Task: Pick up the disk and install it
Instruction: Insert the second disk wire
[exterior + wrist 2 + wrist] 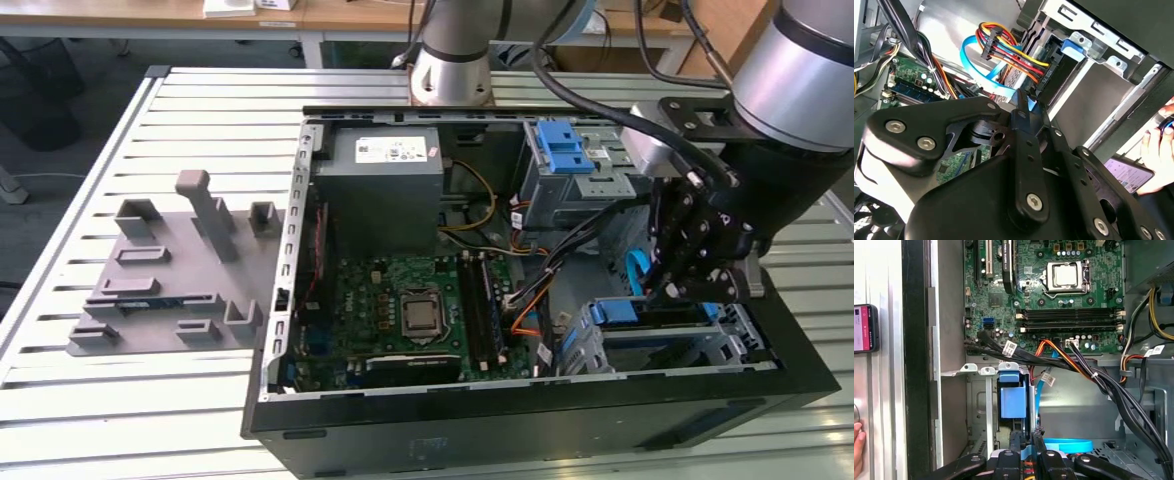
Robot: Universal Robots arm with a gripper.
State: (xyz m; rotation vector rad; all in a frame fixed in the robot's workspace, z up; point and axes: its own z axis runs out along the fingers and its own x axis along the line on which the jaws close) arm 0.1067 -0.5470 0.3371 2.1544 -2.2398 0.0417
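I reach down into the open computer case [287, 300] that lies on its side on the slatted metal desk [200, 90], with my pincer [691, 290] low in the corner of the case at the exterior view's right, just above the drive cage [667, 345]. My fingers [1015, 442] stand slightly apart, and I cannot tell whether anything sits between them. The disk [1013, 400] sits in that cage, its blue carrier face showing in the first wrist view directly ahead of my fingertips, between the cage's metal walls. In the exterior view the same blue carrier [647, 313] shows just beneath my pincer. A flat light-blue data cable [979, 62] loops near the cage, beside a bundle of red, yellow and orange power wires [1014, 52]. The green motherboard [414, 310] fills the middle of the case, with its processor socket [1066, 276] and memory slots in the first wrist view. The grey power supply box [380, 170] sits at the far side, and a second drive bay with a blue latch [567, 150] lies beyond my arm. A grey fixture plate [167, 275] with upright blocks rests on the desk at the exterior view's left, close beside the case. A person's hand [1159, 155] holds a phone [1126, 172] outside the case wall.
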